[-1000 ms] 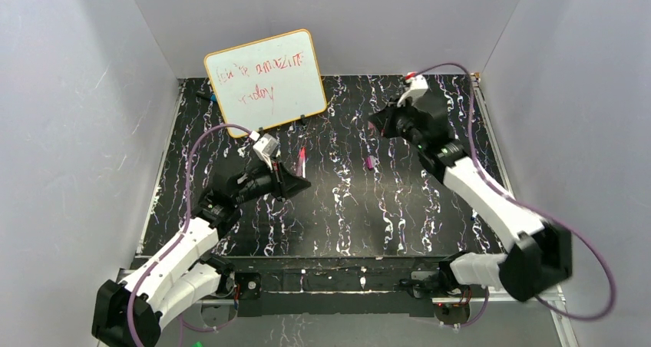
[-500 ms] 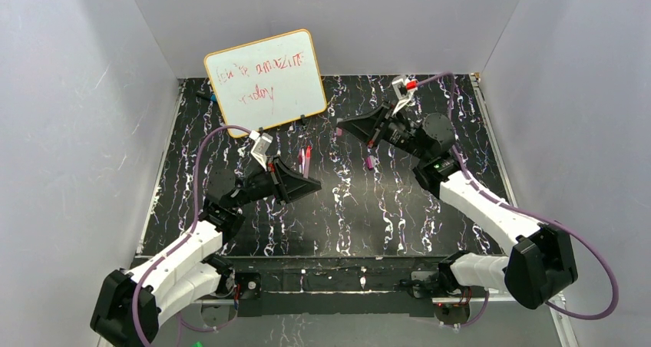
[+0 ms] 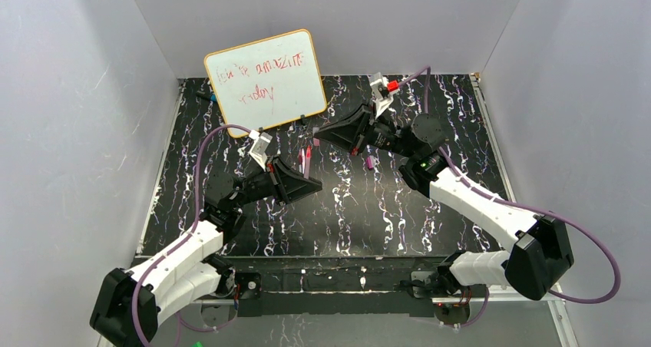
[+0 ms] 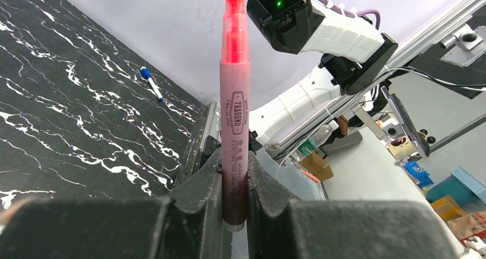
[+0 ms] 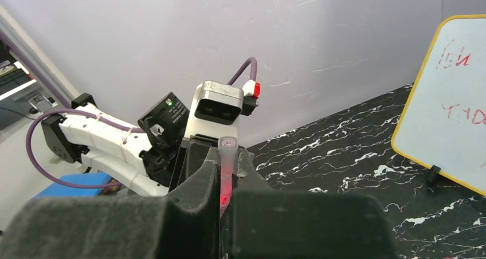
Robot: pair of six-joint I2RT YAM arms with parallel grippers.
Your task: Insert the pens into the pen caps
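My left gripper (image 4: 235, 184) is shut on a pink-red pen (image 4: 235, 116), gripping its lower end, and the bright tip points up and away. In the top view this gripper (image 3: 305, 181) is left of centre, with the pen (image 3: 308, 160) sticking out towards the back. My right gripper (image 5: 227, 173) is shut on a translucent pink pen cap (image 5: 227, 150) whose open end faces the left arm. In the top view the right gripper (image 3: 319, 136) hovers just beyond the pen's tip. A small magenta piece (image 3: 369, 161) lies on the table. The white-bodied pen shows on the table beside the held pen in the top view.
A whiteboard (image 3: 266, 81) with red writing leans at the back left. A blue-tipped marker (image 3: 203, 96) lies beside it and another shows in the left wrist view (image 4: 152, 83). A short reddish piece (image 3: 300, 156) lies just left of the held pen. Grey walls close in three sides.
My right gripper has swung left from the back right with the cap, coming close to the pen's tip. My left gripper has shifted slightly right with the pen.
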